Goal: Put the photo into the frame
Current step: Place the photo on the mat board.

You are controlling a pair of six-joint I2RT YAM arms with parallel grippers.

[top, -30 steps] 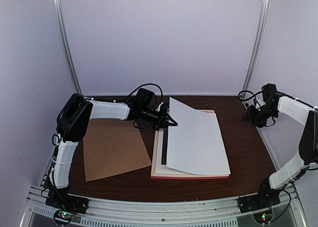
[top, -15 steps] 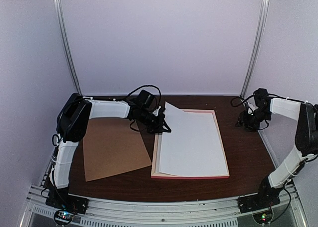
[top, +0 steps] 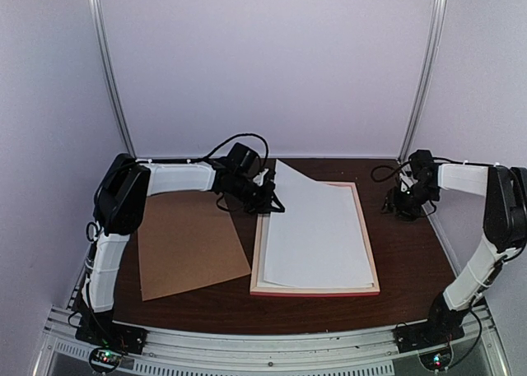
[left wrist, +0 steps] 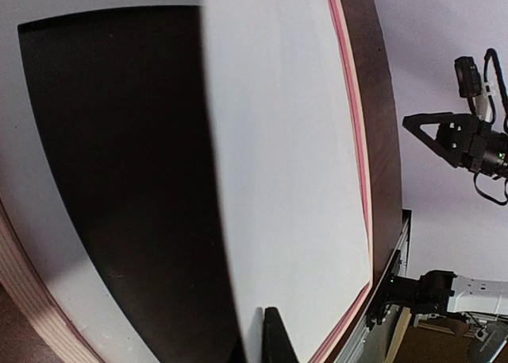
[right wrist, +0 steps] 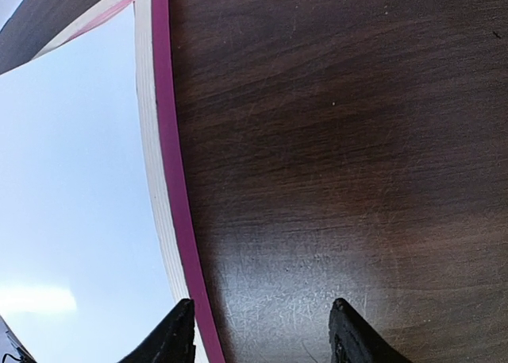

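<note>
The frame (top: 313, 293) lies flat at table centre, pink rails outside and pale wood on top; it also shows in the left wrist view (left wrist: 350, 101) and the right wrist view (right wrist: 170, 180). The photo (top: 317, 236) lies in it with its plain white back up and its far-left corner raised. My left gripper (top: 275, 205) is shut on that corner; its view shows the white sheet (left wrist: 286, 140) above a white mat (left wrist: 48, 244) with a dark opening. My right gripper (top: 397, 208) is open and empty, low over bare table just right of the frame's right rail (right wrist: 262, 335).
A plain brown backing board (top: 189, 244) lies flat on the table left of the frame, under my left arm. White walls with metal posts close in the back and sides. Dark wood table (right wrist: 341, 140) shows right of the frame.
The photo has dropped from a steep tilt to nearly flat inside the frame, covering the dark strip. My right gripper has moved left and down toward the frame's right rail.
</note>
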